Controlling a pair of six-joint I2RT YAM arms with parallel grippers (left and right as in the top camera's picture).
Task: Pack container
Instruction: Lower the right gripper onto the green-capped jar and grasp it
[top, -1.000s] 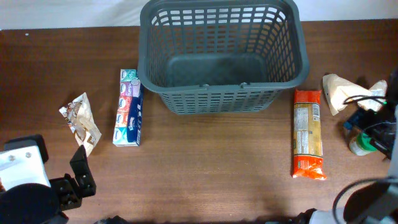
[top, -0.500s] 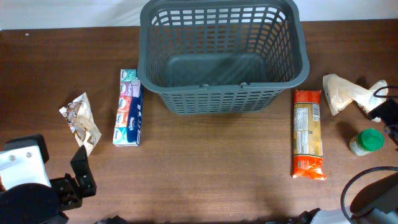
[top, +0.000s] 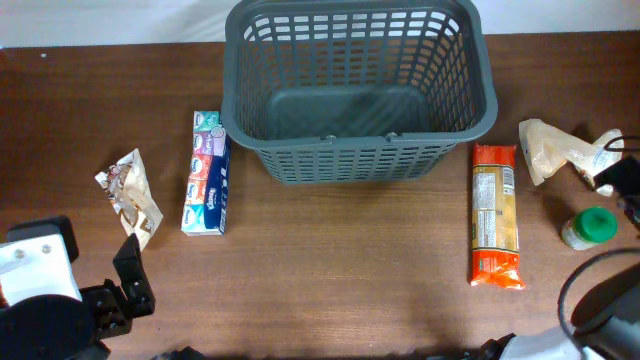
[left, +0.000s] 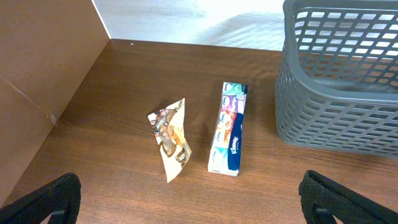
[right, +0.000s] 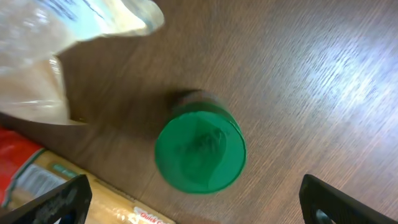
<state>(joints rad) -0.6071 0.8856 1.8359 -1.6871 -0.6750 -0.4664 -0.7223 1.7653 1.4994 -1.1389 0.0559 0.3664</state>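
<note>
The container (top: 360, 160) is a dark grey slotted basket at the back middle, and I see nothing inside it. It also shows in the left wrist view (left: 336, 118). My left gripper (left: 199, 208) is open and empty over bare table at the front left (top: 128, 275), short of a crumpled wrapper (left: 171, 134) and a tissue pack (left: 229, 127). My right gripper (right: 199, 208) is open and empty, just above a green-lidded jar (right: 200, 147) at the far right (top: 590, 227).
An orange pasta packet (top: 496, 215) lies right of the basket, with a clear plastic bag (top: 555, 150) behind the jar. The wrapper (top: 130, 195) and tissue pack (top: 206, 185) lie left of the basket. A brown board (left: 43, 81) stands at the left.
My right arm has shifted a little sideways and come lower, still over the green-lidded jar. The left arm and all items have stayed put.
</note>
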